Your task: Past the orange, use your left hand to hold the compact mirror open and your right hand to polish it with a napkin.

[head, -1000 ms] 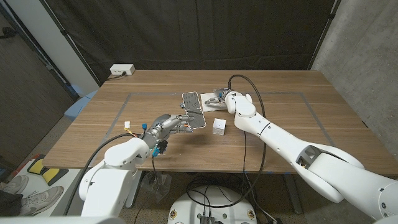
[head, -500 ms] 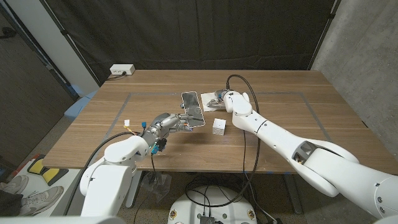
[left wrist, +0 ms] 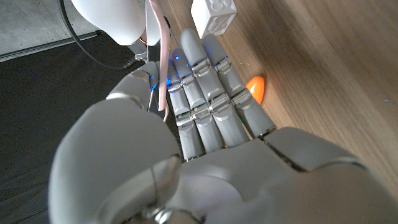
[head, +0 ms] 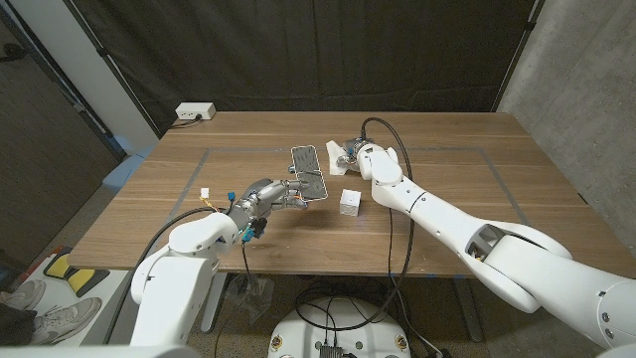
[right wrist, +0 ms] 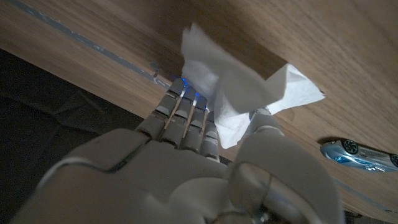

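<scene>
Here the compact mirror stands open near the table's middle, held by the left hand; the right hand grips the white napkin just beside it; better to wipe lightly, so the mirror stays steady; wooden table, dark curtain behind.

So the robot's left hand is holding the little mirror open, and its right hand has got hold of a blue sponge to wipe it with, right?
Not quite. The left hand does hold the compact mirror open, but the right hand grips a white napkin, not a blue sponge. The right wrist view shows the crumpled napkin between its fingers, over the wooden table.
</scene>
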Robot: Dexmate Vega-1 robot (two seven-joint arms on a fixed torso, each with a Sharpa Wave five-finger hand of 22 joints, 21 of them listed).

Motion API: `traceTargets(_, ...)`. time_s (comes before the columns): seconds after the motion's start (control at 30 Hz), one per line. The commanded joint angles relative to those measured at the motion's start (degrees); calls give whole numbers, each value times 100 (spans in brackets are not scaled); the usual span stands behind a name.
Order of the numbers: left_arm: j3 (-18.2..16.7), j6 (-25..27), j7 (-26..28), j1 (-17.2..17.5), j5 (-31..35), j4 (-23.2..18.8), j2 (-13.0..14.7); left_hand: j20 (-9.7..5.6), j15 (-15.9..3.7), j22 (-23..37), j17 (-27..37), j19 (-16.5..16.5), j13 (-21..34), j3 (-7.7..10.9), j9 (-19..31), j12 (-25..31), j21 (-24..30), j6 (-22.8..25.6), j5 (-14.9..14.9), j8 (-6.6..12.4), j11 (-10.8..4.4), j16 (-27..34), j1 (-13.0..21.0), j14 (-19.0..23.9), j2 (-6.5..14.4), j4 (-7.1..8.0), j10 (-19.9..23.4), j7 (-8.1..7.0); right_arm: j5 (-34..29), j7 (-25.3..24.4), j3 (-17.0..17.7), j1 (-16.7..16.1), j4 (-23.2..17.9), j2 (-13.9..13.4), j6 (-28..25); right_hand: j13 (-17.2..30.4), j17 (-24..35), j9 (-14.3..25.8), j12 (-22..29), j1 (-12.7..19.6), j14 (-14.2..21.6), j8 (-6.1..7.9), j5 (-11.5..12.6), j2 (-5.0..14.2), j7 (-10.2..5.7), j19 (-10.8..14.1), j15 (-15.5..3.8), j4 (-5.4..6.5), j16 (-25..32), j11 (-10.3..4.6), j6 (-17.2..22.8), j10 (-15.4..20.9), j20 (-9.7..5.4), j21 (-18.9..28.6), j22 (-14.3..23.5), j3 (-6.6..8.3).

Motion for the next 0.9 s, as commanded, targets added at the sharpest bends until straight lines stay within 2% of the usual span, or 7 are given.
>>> traceTargets(0.03,27,61,-46,-107,9,73,42,-24,-74,19,37,-27,35,529,46,55,47,256,48,202,-195,33,11,-4,16,244,175,222,106,-1174,242,-379,-233,-173,367,25,292,2,127,391,1074,163,36,136,-65,359,-1011,72,413,-82,837,986,-202,415,124,320)
traceTargets(0.13,39,91,-39,-129,24,79,42,-23,-76,19,46,-38,52,538,46,60,60,245,64,204,-201,33,6,-4,13,246,186,224,102,-1595,316,-506,-307,-224,481,89,628,10,260,938,1818,295,-40,137,-139,502,-1051,44,918,-233,1695,1964,-278,857,294,596)
traceTargets(0.17,46,98,-36,-139,33,85,46,-22,-77,19,48,-39,56,540,48,57,64,243,67,206,-194,31,6,-10,13,246,177,225,123,-1716,353,-547,-336,-240,531,140,764,18,309,1064,2078,353,-88,127,-178,519,-1054,62,1114,-269,1999,2199,-281,1008,365,613)
traceTargets(0.33,93,202,-35,-239,86,127,78,-22,-78,20,61,-48,78,553,38,57,86,250,87,212,-189,29,0,-15,12,250,178,223,218,-2335,553,-774,-515,-308,730,355,1285,74,641,1486,2644,587,-249,120,-196,569,-1059,103,1669,-345,3041,3237,-380,1616,644,624)
traceTargets(0.43,125,237,-30,-298,127,164,98,-21,-80,20,69,-51,92,560,45,57,100,236,98,217,-188,29,-3,-16,10,251,177,222,295,-2698,677,-910,-605,-347,874,439,1481,96,746,1597,2788,645,-287,95,-214,574,-1045,102,1853,-287,3275,3495,-398,1818,735,591)
traceTargets(0.73,259,489,-79,-585,257,345,187,-20,-79,19,92,-70,115,584,47,42,141,237,134,237,-190,25,-14,-22,2,256,171,219,564,-3941,1059,-1310,-774,-396,1381,577,1771,129,858,1700,2892,736,-310,14,-176,539,-1049,82,2098,-292,3577,3721,-411,2033,780,478)
traceTargets(0.9,337,608,-102,-747,343,455,230,-20,-78,19,102,-74,117,594,47,36,161,232,149,242,-184,27,-20,-15,-2,259,179,229,597,-4343,1185,-1452,-894,-434,1533,626,1861,139,897,1743,2883,762,-306,9,-172,532,-1048,70,2155,-279,3665,3790,-422,2091,773,451)
